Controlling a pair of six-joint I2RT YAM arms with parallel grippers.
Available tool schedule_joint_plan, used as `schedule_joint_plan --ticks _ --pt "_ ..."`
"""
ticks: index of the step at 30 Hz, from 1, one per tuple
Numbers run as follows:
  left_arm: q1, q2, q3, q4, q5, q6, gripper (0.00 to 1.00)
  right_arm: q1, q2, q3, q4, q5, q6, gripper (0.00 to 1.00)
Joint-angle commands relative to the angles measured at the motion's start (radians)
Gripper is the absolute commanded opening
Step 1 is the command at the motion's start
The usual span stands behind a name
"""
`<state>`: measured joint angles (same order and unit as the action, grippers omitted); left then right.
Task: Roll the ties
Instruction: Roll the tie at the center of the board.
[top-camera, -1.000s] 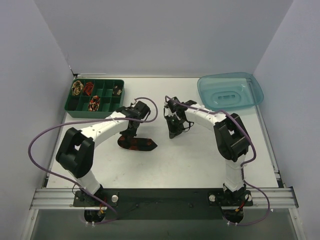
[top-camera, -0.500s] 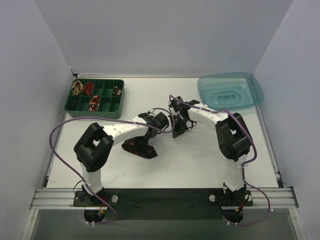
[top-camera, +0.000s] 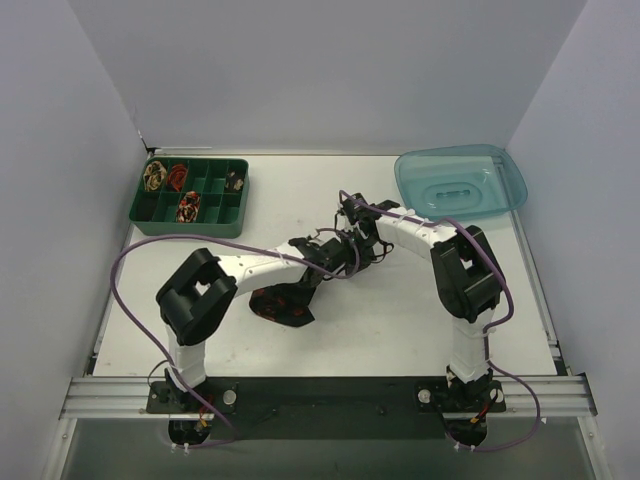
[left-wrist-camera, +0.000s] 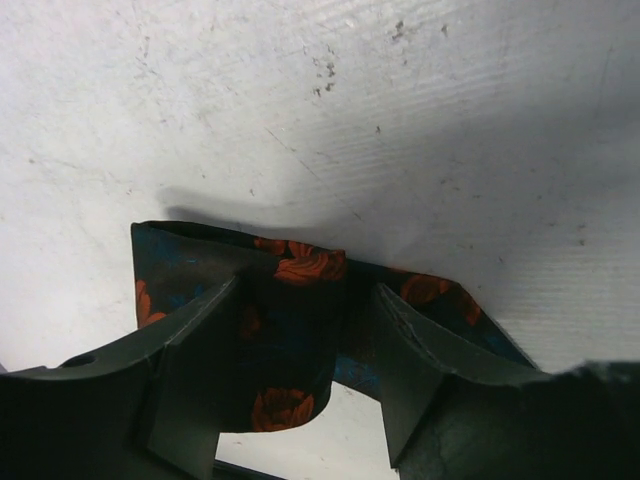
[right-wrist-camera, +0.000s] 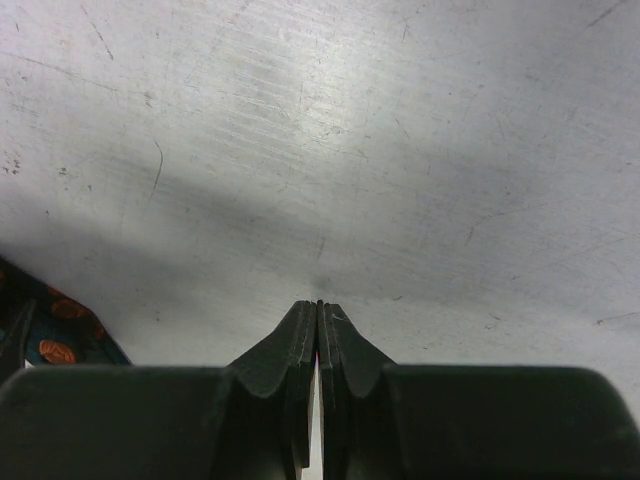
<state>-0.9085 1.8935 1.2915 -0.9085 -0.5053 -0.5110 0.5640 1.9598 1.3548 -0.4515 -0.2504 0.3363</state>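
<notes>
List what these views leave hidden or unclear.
- Top view: the left arm covers part of the dark floral tie; how far it is rolled is unclear.
- Left wrist view: the open left gripper hides the tie's lower part with its fingers.
- Right wrist view: whether the shut right gripper touches the table is unclear.
- Top view: the coils in the green tray are too small to read.

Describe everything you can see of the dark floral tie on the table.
The tie is soft dark navy fabric with red-orange flowers. It lies on the white table, near the middle, loosely folded into a bunch, not a tight coil. A folded band of it sits inside the open left gripper, whose fingers straddle it without pinching. The shut right gripper hangs nearby, apart from it.
</notes>
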Motion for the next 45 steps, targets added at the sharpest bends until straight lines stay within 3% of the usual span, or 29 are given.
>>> schedule_joint_plan --ticks 1,13,17,20,24,25,26,33,38,45 --pt "0.000 -0.096 -0.044 0.083 0.082 -0.034 0.65 -0.003 -0.018 -0.010 -0.027 0.005 0.003 0.05" --pt "0.022 -0.388 -0.098 0.187 -0.029 -0.100 0.66 0.031 -0.055 0.013 -0.027 -0.018 -0.002 0.06" --pt "0.056 -0.522 -0.185 0.261 0.057 -0.101 0.66 0.083 -0.068 0.053 -0.027 -0.032 -0.013 0.06" --pt "0.086 -0.635 -0.319 0.318 0.157 -0.123 0.61 0.134 -0.070 0.098 -0.024 -0.056 -0.022 0.06" --pt "0.106 -0.831 -0.487 0.359 0.246 -0.176 0.19 0.192 -0.065 0.156 -0.010 -0.087 -0.025 0.06" --pt "0.108 -0.867 -0.548 0.365 0.257 -0.184 0.05 0.209 -0.061 0.176 -0.004 -0.099 -0.025 0.06" --pt "0.108 -0.899 -0.576 0.372 0.289 -0.207 0.00 0.217 -0.058 0.187 0.005 -0.110 -0.023 0.06" --pt "0.109 -1.109 -0.785 0.422 0.343 -0.317 0.00 0.273 0.002 0.262 0.020 -0.167 -0.020 0.06" --pt "0.109 -1.058 -0.896 0.519 0.369 -0.366 0.00 0.309 0.031 0.277 0.042 -0.190 -0.016 0.06" --pt "0.112 -1.013 -0.940 0.559 0.338 -0.400 0.00 0.365 0.085 0.280 0.062 -0.205 -0.014 0.06"
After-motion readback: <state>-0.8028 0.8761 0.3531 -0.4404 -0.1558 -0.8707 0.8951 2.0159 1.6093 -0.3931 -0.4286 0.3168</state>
